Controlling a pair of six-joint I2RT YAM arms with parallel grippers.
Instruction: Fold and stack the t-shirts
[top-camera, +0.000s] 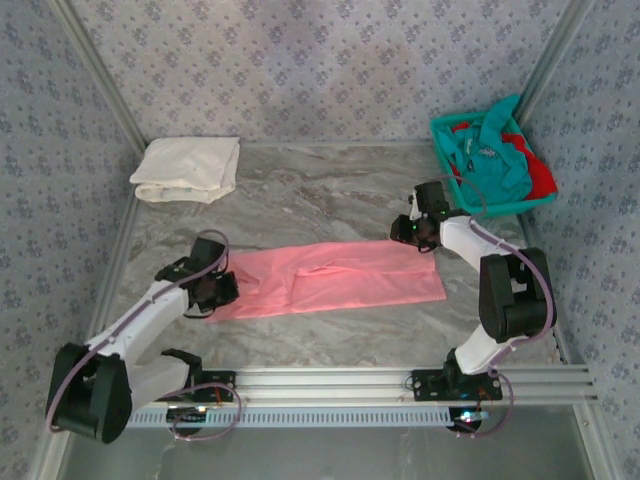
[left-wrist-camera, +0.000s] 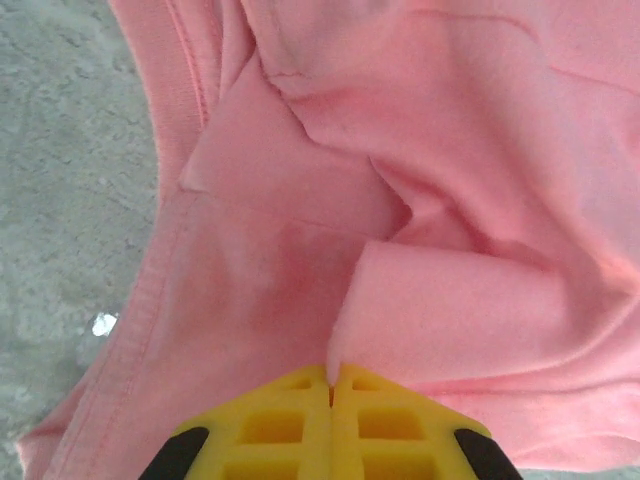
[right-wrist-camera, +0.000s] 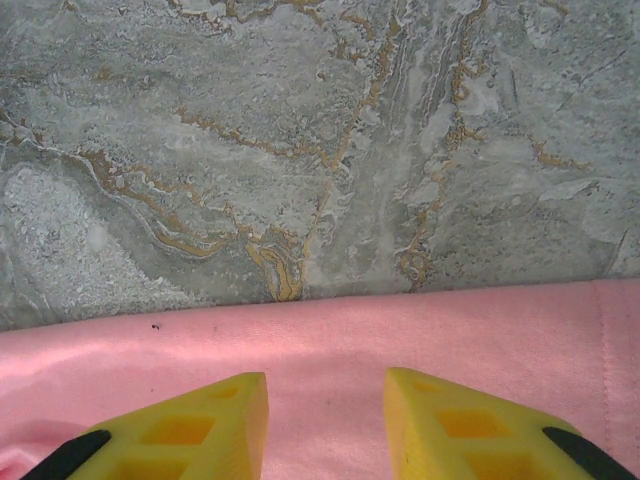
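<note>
1. The salmon pink t-shirt (top-camera: 330, 278) lies as a long folded strip across the middle of the top view, flat on the marble table (top-camera: 330, 195).
2. At the strip's left end is the left gripper (left-wrist-camera: 331, 372). Its yellow fingers are pressed together with a pink flap running into the seam between them, so it looks clamped on a thin fold of the cloth.
3. At the right end, on the upper edge, the right gripper (right-wrist-camera: 325, 380) has its jaws apart over the hem, with nothing between them.
4. On handling, I judge the cloth light, thin and limp. It should sag between any two held points and crease easily. It isn't fragile, and it should grip well against the pads.
5. The best hold looks to be a corner or edge, pinching through every layer. The right side would want the matching right-end corner.
6. The cream-white t-shirt (top-camera: 187, 168) sits folded at upper left.
7. The teal t-shirt (top-camera: 490, 160) and red t-shirt (top-camera: 541, 178) are heaped in the basket (top-camera: 448, 162) at upper right.
</note>
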